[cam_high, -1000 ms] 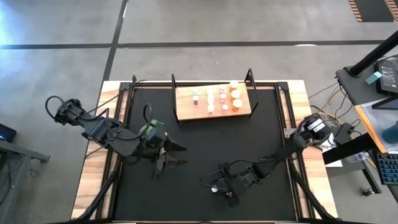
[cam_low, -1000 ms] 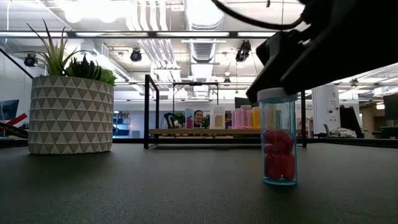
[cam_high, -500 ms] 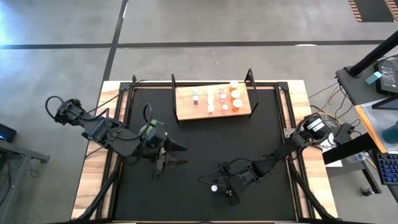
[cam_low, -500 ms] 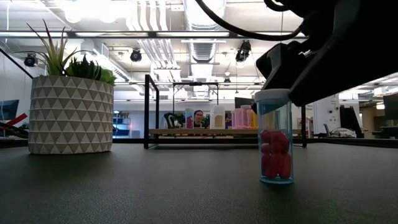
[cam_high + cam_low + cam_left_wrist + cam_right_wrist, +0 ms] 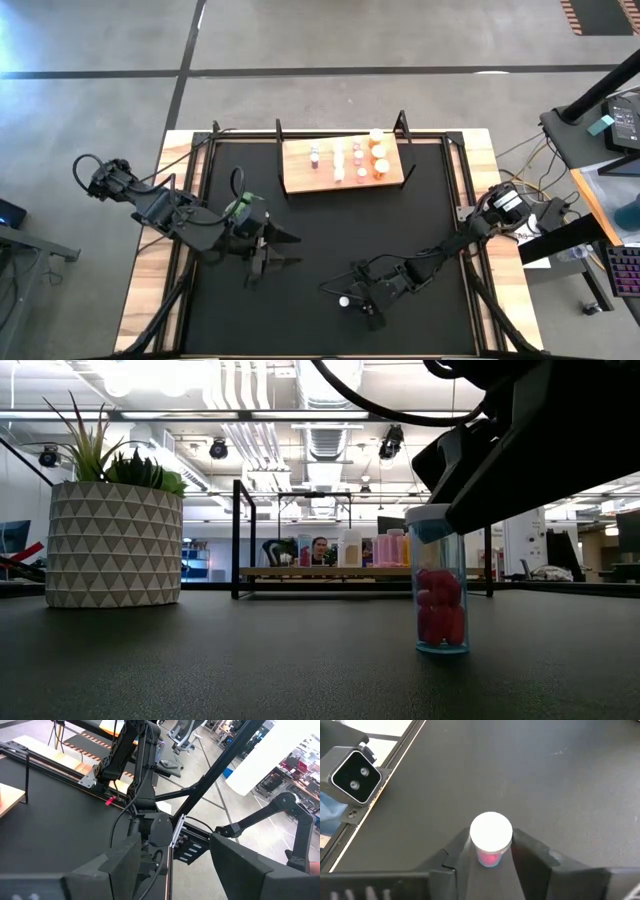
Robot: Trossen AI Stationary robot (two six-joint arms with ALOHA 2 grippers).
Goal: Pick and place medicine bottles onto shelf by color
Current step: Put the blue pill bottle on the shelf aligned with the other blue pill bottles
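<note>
Right end effector (image 5: 491, 851) — upright blue bottle (image 5: 490, 840).

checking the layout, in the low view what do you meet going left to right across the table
potted plant → shelf with its row of bottles, farther back → blue bottle standing on the table, with the right gripper at its cap
</note>
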